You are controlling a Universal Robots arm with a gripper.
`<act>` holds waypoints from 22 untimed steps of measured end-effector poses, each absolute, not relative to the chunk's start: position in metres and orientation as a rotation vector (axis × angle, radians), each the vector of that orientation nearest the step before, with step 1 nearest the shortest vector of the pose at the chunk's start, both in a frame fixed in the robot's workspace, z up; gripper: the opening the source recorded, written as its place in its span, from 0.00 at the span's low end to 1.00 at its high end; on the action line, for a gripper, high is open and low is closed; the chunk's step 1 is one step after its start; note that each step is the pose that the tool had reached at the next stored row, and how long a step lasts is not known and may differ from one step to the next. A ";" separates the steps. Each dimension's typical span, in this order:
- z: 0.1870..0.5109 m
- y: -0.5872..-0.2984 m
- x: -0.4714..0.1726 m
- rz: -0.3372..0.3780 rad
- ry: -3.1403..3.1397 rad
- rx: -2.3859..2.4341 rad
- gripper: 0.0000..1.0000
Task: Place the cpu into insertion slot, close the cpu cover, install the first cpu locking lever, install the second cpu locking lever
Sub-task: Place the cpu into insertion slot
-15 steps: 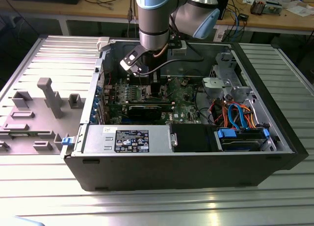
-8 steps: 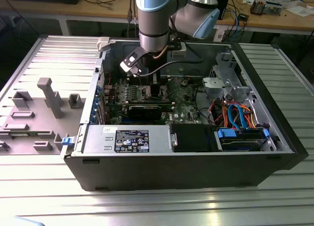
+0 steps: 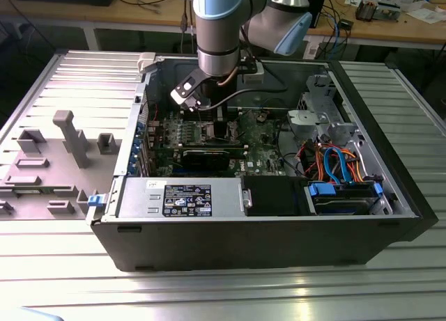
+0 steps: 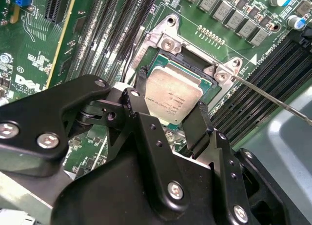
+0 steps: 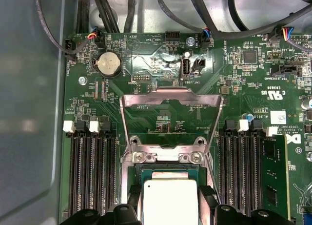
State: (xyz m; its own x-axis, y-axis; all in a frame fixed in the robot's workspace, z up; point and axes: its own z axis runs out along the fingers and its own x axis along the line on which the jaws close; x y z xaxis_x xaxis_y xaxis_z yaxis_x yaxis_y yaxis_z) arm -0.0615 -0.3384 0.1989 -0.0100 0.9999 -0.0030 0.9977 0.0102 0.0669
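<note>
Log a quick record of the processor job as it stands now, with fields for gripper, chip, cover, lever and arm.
gripper: shut on two opposite edges of the chip
chip: silvery side up, at the socket; fully seated or not, cannot tell
cover: open, raised clear of the socket
lever: thin rod sticking out free past a socket corner
arm: reaching down into the open computer case

I see the cpu, a small flat silvery square, level and right over the slot. The cover, a thin metal frame, is flipped wide open beside the slot.
</note>
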 end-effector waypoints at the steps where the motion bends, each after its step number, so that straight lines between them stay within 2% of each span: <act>1: 0.199 -0.338 -0.061 0.070 2.197 2.175 0.55; 22: 0.198 -0.338 -0.061 0.071 2.197 2.175 0.55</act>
